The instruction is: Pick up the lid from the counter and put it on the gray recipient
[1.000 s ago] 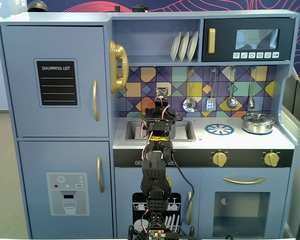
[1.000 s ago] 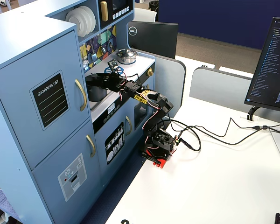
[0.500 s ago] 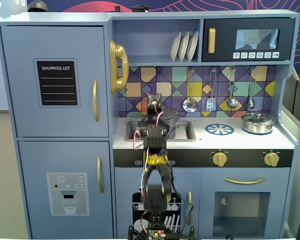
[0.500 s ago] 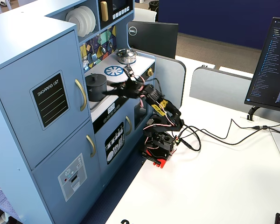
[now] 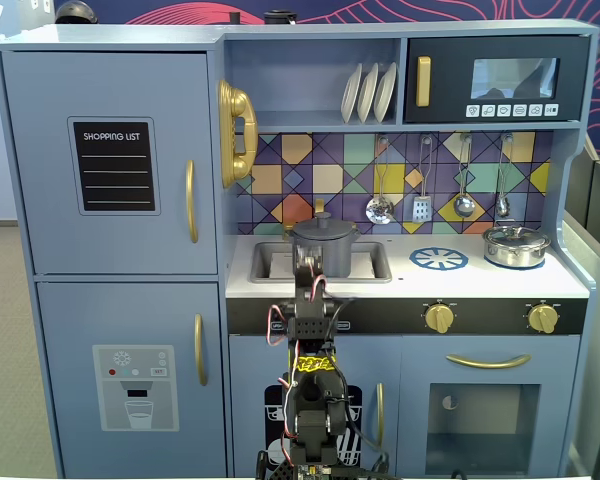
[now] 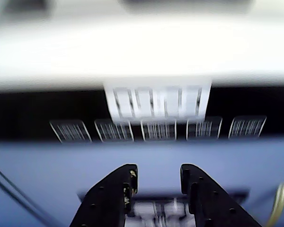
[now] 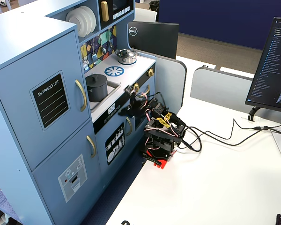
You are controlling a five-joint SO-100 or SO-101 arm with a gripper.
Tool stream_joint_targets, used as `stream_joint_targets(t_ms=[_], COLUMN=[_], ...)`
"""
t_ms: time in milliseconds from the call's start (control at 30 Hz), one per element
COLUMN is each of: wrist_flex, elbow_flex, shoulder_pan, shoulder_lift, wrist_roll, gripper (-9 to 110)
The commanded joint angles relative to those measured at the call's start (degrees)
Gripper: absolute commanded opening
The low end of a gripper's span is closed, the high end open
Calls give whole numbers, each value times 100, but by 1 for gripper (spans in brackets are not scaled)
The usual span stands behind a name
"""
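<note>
The gray recipient (image 5: 323, 254) stands in the sink, and in a fixed view from the side it shows as the dark pot (image 7: 96, 88). The lid (image 5: 323, 226) lies flat on top of it with its knob up, also visible from the side (image 7: 96, 78). My gripper (image 7: 123, 112) hangs in front of the counter's black front panel, below and clear of the pot. In the wrist view the gripper (image 6: 157, 174) is open, with only the blue cabinet front showing between its black fingers (image 6: 125, 182).
A shiny silver lidded pot (image 5: 516, 245) sits at the counter's right, beside the blue-and-white burner mark (image 5: 439, 259). Gold knobs (image 5: 439, 318) stick out of the front panel. Cables (image 7: 215, 136) trail from the arm's base across the white table toward a monitor (image 7: 274, 65).
The arm has drawn back from over the sink and folded down in front of the counter. The lid stays on the gray pot, and the gripper has come away with nothing in it.
</note>
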Motion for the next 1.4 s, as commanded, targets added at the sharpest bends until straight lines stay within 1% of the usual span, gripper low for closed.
stream_joint_targets(t_ms=[0,67,133,200,267,333,500,667,833,967,1167,1367], wrist_flex=[-343,-457,-290,-114,193,527,1661,2364,3059,3023,3076,3076], elbow_flex=[554,940,1160,1292,1433,1538,2013,2039,2039,2039,2039,2039], shoulder_pan=[-44,-176,-193,-132,-123,-149,44,158,62,79,97,97], shoulder_lift=[97,264,299,299,299,299,299,299,299,308,308,308], wrist_roll=[272,519,255,352,387,686,193,809,483,773,396,413], gripper=[0,0,0,0,0,0,0,0,0,0,1,2])
